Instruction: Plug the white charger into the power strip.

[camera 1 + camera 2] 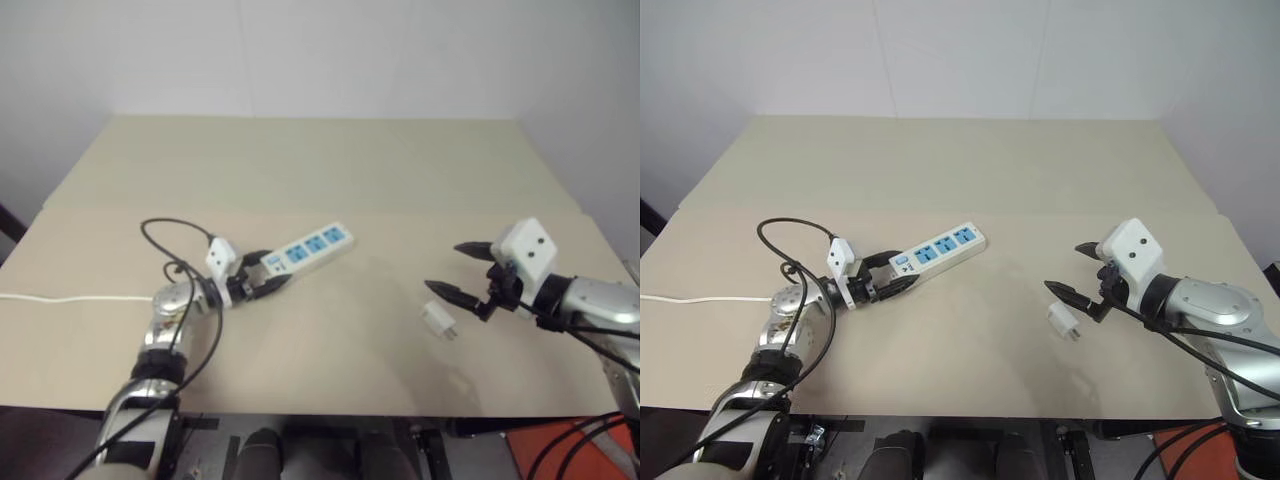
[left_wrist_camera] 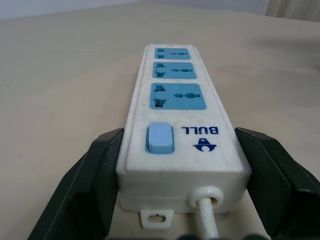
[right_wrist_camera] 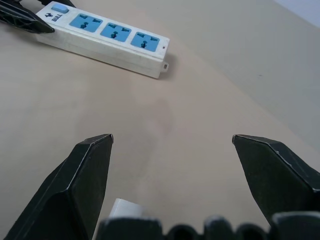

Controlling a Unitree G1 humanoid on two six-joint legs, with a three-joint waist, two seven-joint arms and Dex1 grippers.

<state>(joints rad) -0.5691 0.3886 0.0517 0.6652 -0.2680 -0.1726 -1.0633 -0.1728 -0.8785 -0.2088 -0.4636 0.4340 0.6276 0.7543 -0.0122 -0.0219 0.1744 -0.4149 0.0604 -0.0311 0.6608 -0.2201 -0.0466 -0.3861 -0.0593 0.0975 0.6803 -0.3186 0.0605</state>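
The power strip (image 1: 310, 247) is a long white bar with three blue sockets, lying flat at the table's middle left. My left gripper (image 1: 272, 272) is shut on its switch end, one black finger (image 2: 100, 165) pressed to each long side, with the cord outlet between them. The white charger (image 1: 438, 320) lies on the table at the right, prongs pointing sideways. Just above it and slightly behind hovers my right gripper (image 1: 445, 267), open, with nothing between its fingers. In the right wrist view the charger (image 3: 125, 207) peeks out beside the lower finger base.
The strip's thin white cord (image 1: 60, 298) runs off the table's left edge. A black cable (image 1: 165, 235) loops above my left wrist. The beige table (image 1: 330, 170) stretches bare behind the strip, and between strip and charger.
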